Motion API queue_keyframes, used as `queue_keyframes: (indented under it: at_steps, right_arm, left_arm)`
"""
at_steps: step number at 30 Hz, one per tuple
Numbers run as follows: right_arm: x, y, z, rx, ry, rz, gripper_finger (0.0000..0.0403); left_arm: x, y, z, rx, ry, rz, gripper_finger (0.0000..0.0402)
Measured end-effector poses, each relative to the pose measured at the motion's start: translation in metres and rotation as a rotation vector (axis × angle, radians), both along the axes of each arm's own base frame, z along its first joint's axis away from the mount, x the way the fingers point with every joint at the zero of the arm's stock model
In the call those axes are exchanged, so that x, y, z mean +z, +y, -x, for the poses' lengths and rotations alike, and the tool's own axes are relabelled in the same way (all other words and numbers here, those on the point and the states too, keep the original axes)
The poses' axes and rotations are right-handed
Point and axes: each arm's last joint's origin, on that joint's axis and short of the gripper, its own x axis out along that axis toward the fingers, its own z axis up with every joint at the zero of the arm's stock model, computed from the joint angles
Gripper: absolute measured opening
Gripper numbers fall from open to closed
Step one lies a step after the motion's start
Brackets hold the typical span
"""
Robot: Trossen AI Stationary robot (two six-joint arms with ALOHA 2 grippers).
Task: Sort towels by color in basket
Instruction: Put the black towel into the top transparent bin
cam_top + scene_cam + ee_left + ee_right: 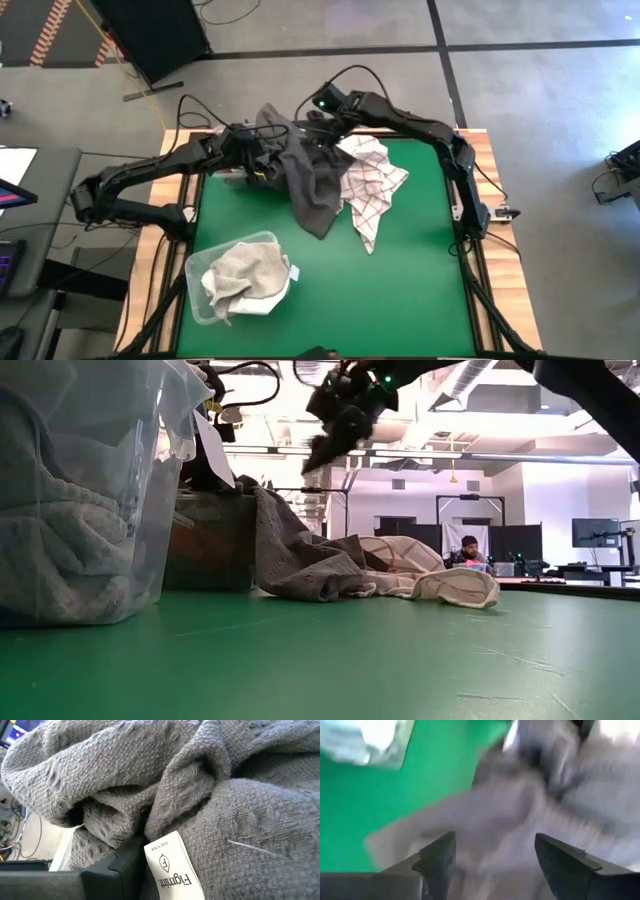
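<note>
Right gripper (492,857) hung released above the pile; we saw left gripper (248,150) grasping the dark grey woven towel (305,175).

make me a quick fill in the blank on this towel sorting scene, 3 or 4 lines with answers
1. The clear plastic bin on the green table holds a light ____ towel.
2. The checked towel lies on the table beside a dark ____ towel.
3. In its wrist view, the right end effector has its fingers spread ____ with nothing between them.
4. The tag on the towel at the left end effector reads ____.

Missing words: grey; grey; open; Figmint
</note>
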Motion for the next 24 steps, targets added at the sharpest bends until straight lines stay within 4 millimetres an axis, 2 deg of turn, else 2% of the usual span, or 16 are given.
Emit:
queue_keyframes:
  at_steps: [4, 7, 12, 16, 19, 24]
  right_arm:
    - [-0.021, -0.011, 0.013, -0.074, 0.188, -0.112, 0.0307]
    - [-0.049, -0.021, 0.015, -0.109, 0.313, -0.188, 0.0308]
    - [-0.098, -0.034, 0.0, -0.126, 0.382, -0.235, 0.0308]
    - [-0.133, -0.034, -0.018, -0.096, 0.369, -0.274, 0.0308]
    - [-0.14, -0.031, -0.024, -0.129, 0.388, -0.219, 0.0308]
    - [-0.133, -0.032, -0.028, -0.178, 0.345, -0.209, 0.0307]
  left_arm:
    - [0.0, 0.0, 0.0, 0.0, -0.002, 0.002, 0.02]
    - [0.0, 0.0, 0.0, 0.001, -0.002, 0.004, 0.02]
    - [0.0, 0.0, 0.0, 0.008, -0.006, 0.011, 0.02]
    - [-0.001, -0.001, 0.001, 0.009, 0.007, 0.021, 0.02]
    - [-0.002, -0.001, 0.002, 0.014, 0.007, 0.028, 0.02]
    - [-0.002, -0.001, 0.002, 0.017, 0.005, 0.031, 0.02]
